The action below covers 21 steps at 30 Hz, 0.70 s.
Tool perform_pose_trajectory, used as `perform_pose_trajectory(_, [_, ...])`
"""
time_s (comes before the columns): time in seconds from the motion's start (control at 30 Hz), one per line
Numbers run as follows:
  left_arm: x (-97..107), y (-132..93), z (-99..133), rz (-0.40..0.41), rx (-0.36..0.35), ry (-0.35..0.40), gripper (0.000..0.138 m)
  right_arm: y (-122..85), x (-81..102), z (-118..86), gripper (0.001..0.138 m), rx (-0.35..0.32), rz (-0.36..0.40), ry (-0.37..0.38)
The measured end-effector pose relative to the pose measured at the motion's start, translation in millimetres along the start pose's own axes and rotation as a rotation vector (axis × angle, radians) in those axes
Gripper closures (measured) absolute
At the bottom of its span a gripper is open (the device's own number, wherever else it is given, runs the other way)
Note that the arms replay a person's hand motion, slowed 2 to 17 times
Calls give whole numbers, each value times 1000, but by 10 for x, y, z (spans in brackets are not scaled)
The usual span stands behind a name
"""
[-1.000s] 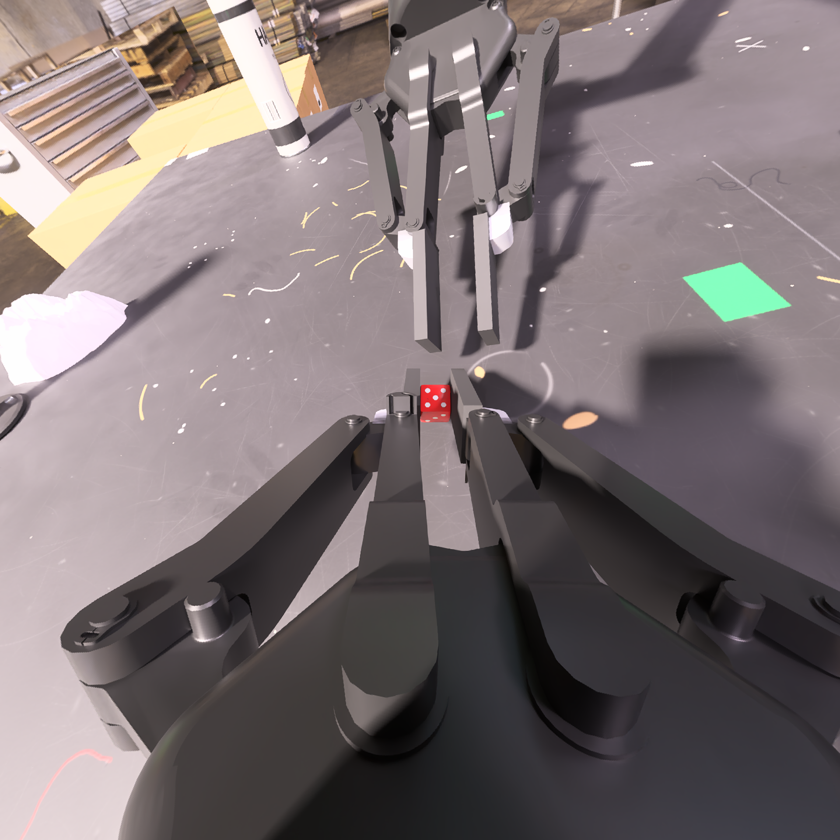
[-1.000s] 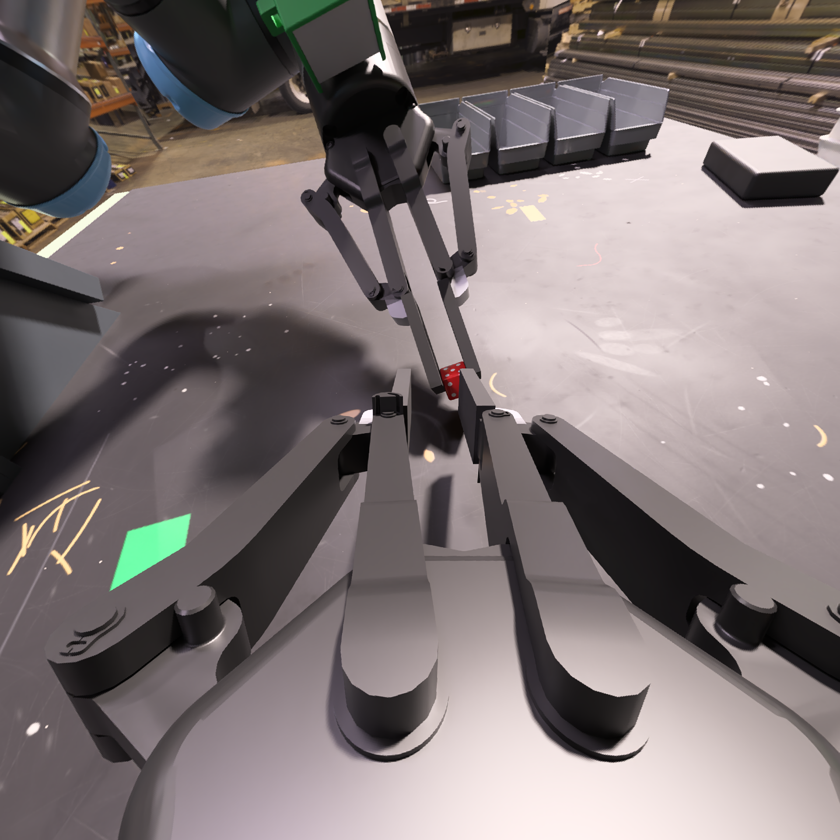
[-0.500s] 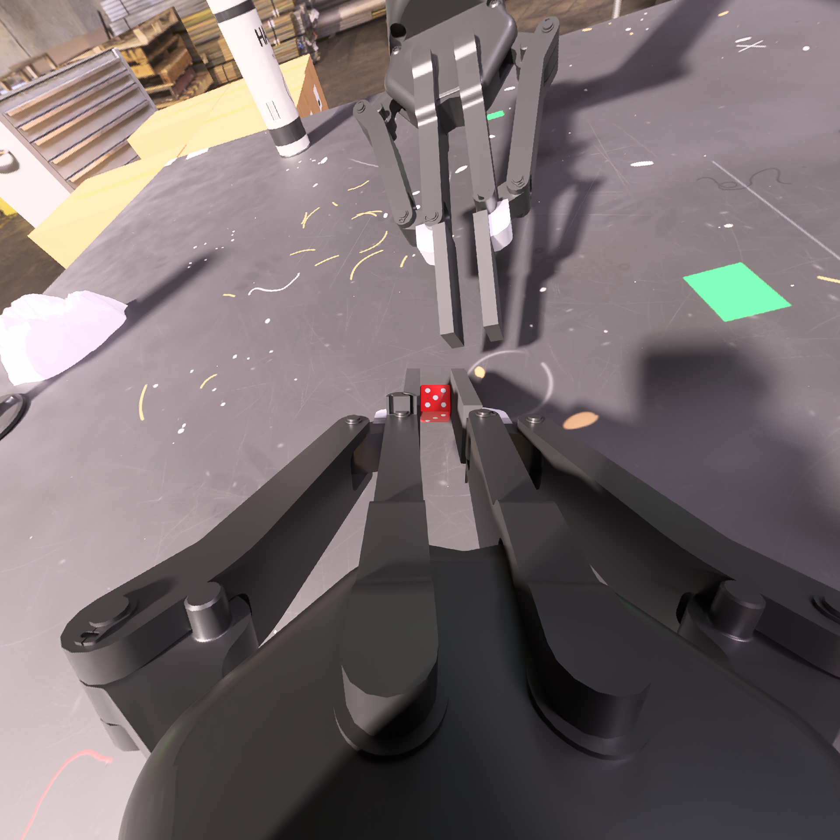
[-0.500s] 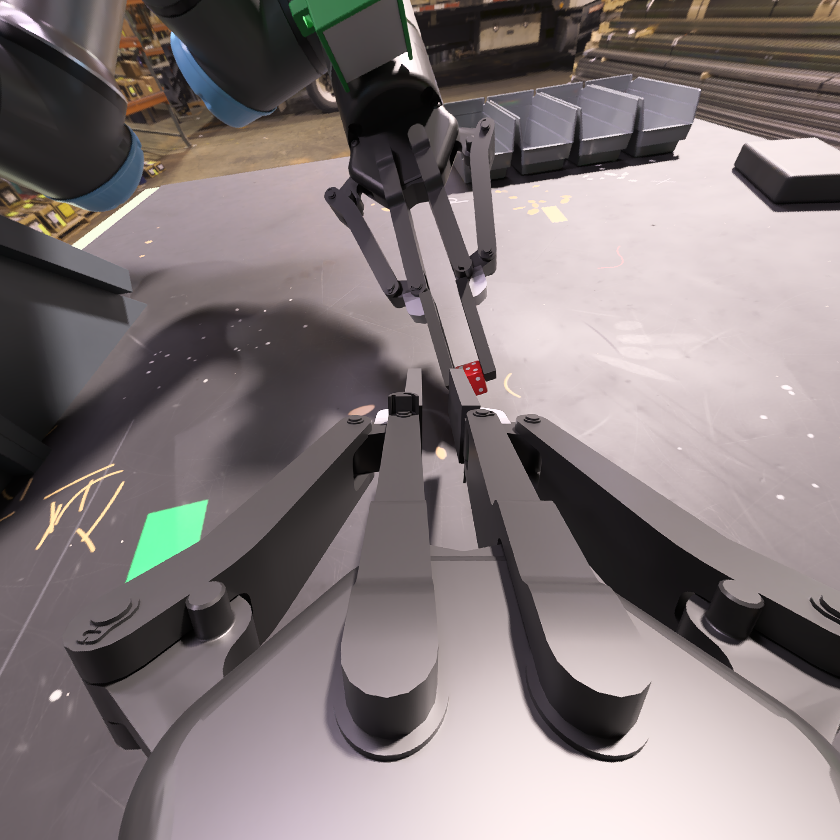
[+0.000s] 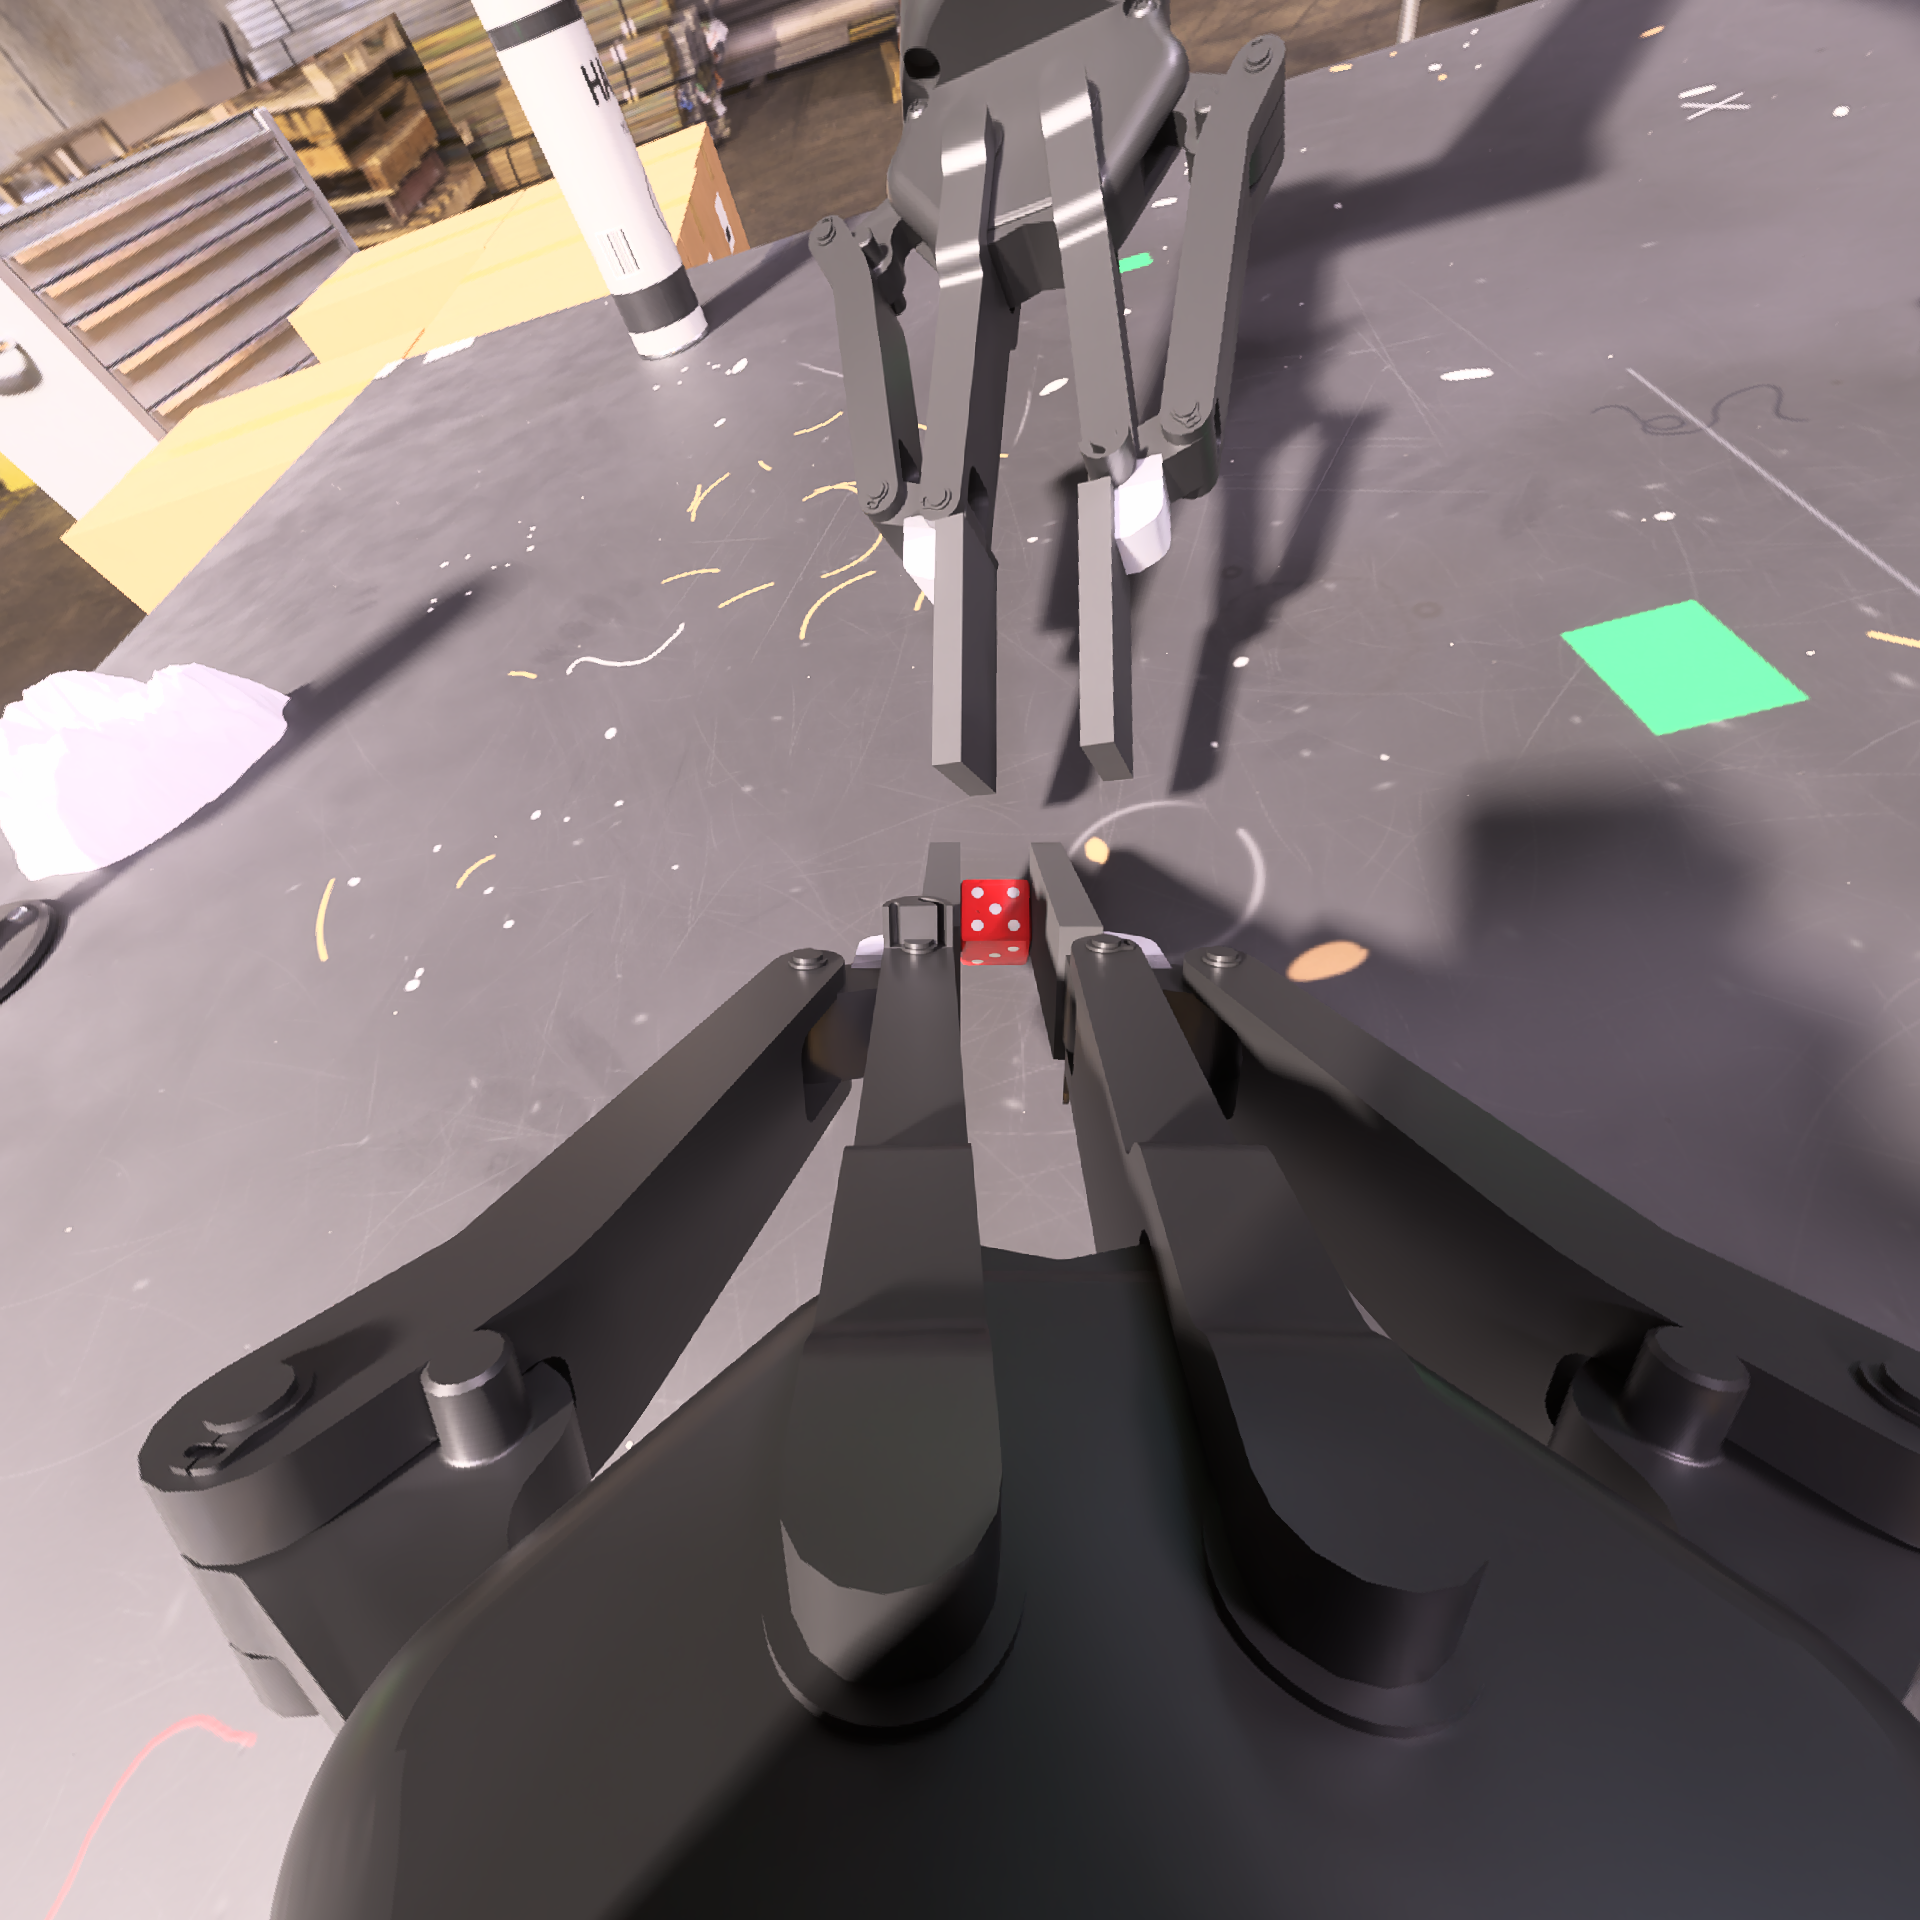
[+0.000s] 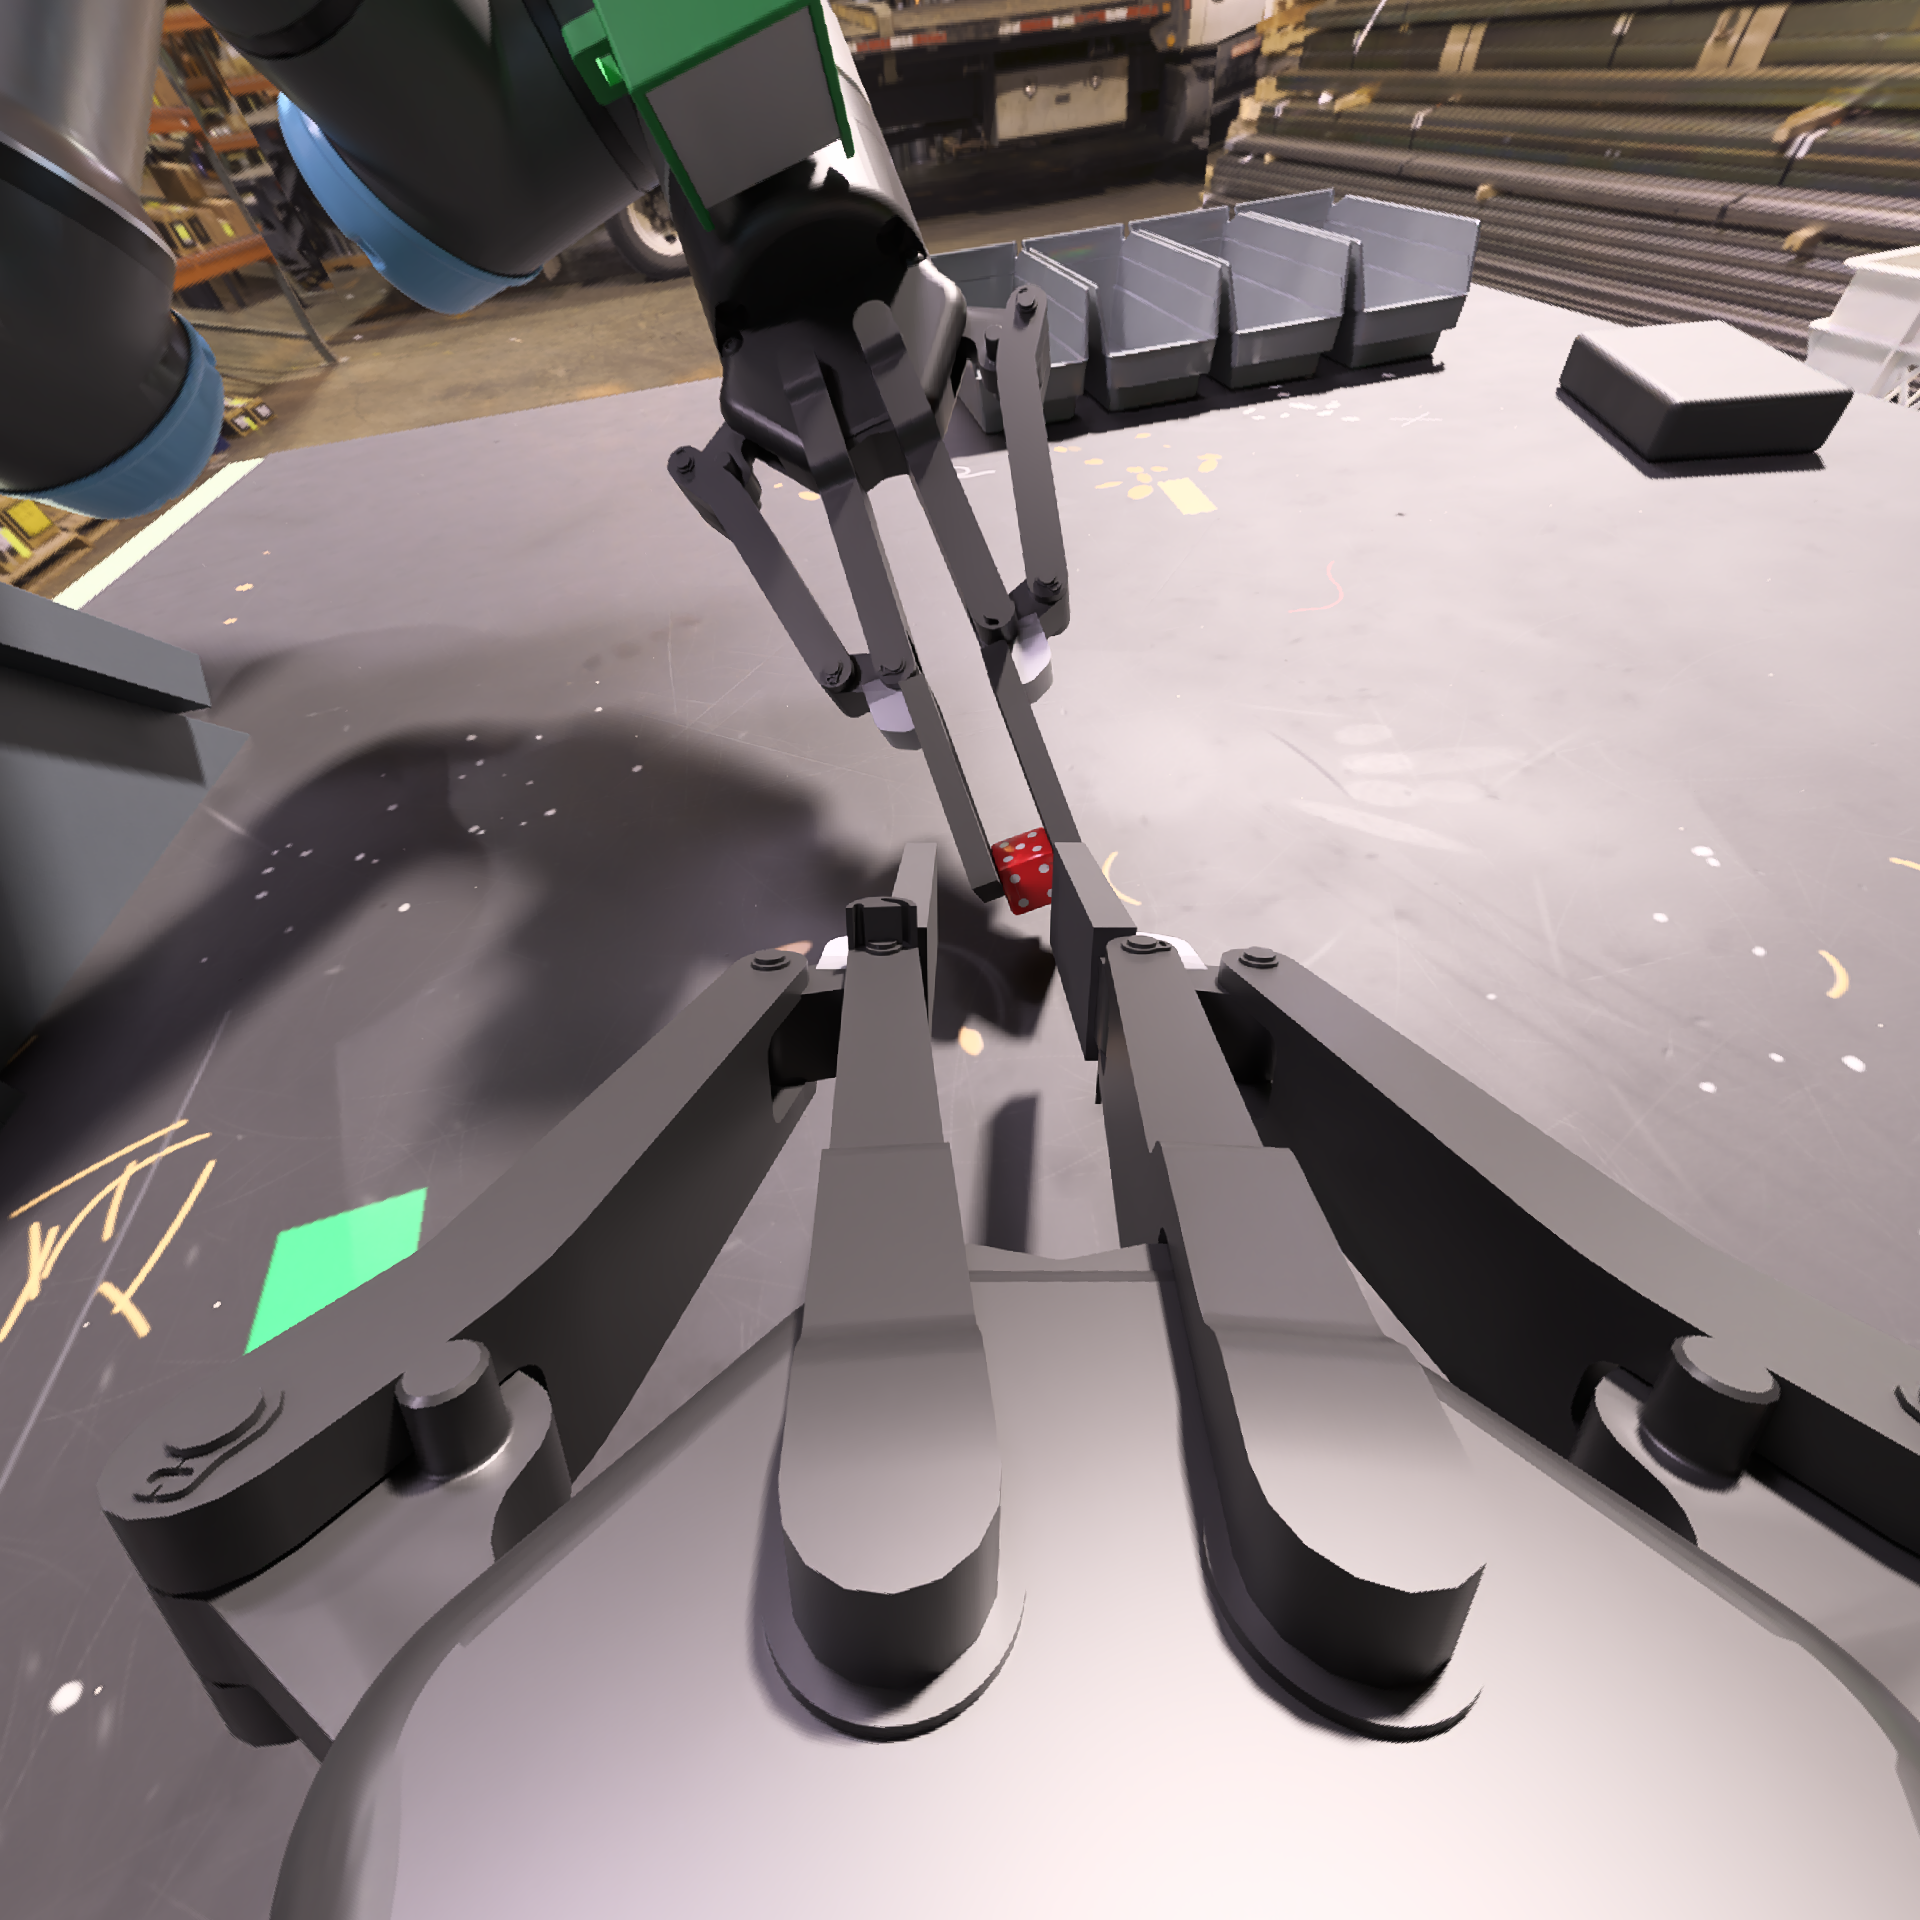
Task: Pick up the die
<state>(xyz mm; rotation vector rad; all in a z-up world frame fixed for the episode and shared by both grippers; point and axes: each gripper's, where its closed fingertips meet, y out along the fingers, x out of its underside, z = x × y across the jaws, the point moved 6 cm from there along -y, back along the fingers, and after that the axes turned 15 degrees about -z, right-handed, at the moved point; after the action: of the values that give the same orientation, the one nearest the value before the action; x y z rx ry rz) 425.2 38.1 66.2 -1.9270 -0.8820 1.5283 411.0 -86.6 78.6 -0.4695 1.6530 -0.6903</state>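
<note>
Left gripper (image 5: 995, 883) clamped on red die (image 5: 994, 909), fingers touching both sides, die at fingertips just above grey table (image 5: 520, 1039). Right gripper (image 5: 1032, 774) just beyond, empty, fingers parted by a narrow gap. Green square (image 5: 1683, 667) well off to the side.

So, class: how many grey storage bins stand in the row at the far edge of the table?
4, side by side along the far table edge: first, partly behind the left gripper, second, third, fourth. More may be hidden.
</note>
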Motion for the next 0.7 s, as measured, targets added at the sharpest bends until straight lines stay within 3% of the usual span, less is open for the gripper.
perform_pose_trajectory(0.3, [0, -1, 2, 1, -1, 3, 121, 21, 8, -16, 110, -17, -27, -18])
perform_pose_trajectory(0.47, [0, -2, 4, 2, -3, 5, 121, 8, 14, -88, 127, -73, -20, -52])
perform_pose_trajectory(0.7, [-1, -2, 3, 2, -3, 5, 121, -15, 24, -67, 127, -68, -14, -46])
